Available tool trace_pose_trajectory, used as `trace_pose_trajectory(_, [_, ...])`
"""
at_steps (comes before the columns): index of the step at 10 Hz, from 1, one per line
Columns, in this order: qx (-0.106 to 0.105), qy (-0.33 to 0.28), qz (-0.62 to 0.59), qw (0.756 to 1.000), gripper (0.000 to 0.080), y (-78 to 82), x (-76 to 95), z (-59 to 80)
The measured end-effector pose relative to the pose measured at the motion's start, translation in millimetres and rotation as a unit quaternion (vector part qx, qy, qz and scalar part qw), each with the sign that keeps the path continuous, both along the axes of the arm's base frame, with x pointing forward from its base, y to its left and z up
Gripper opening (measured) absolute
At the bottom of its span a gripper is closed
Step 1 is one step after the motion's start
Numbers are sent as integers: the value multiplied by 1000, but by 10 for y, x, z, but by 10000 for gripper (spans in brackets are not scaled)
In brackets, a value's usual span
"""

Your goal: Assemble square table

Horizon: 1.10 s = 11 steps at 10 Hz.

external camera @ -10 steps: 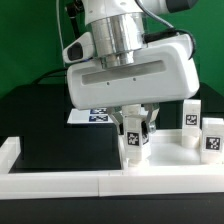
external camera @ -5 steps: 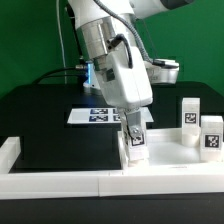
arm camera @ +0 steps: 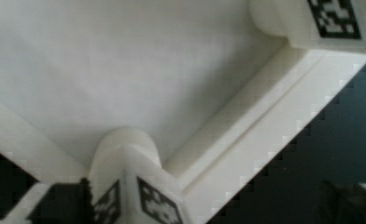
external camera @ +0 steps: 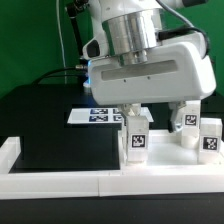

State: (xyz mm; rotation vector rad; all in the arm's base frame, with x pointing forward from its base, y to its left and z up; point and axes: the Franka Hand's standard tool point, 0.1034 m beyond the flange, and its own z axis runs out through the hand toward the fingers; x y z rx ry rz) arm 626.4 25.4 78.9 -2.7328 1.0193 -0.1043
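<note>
Table (external camera: 45, 125) black, white border bars (external camera: 60, 182) edging it, green backdrop (external camera: 25, 40).

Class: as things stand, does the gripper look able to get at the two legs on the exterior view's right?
Probably yes: those legs stand uncovered, but the gripper sits at another leg.

No readable words or numbers, only black-white tag patterns on the legs (external camera: 135, 142), the marker board (external camera: 98, 115), perhaps too blurred for any code
</note>
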Motion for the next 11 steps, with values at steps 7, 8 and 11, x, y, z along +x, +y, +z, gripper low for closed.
trace_pose_trajectory(7, [-20, -22, 148, 989, 649, 0, -38, -30])
trace_pose_trajectory(8, [-20, -21, 148, 989, 649, 0, -40, -31])
trace_pose_trajectory(11, [-27, -22, 186, 982, 649, -170, -143, -29])
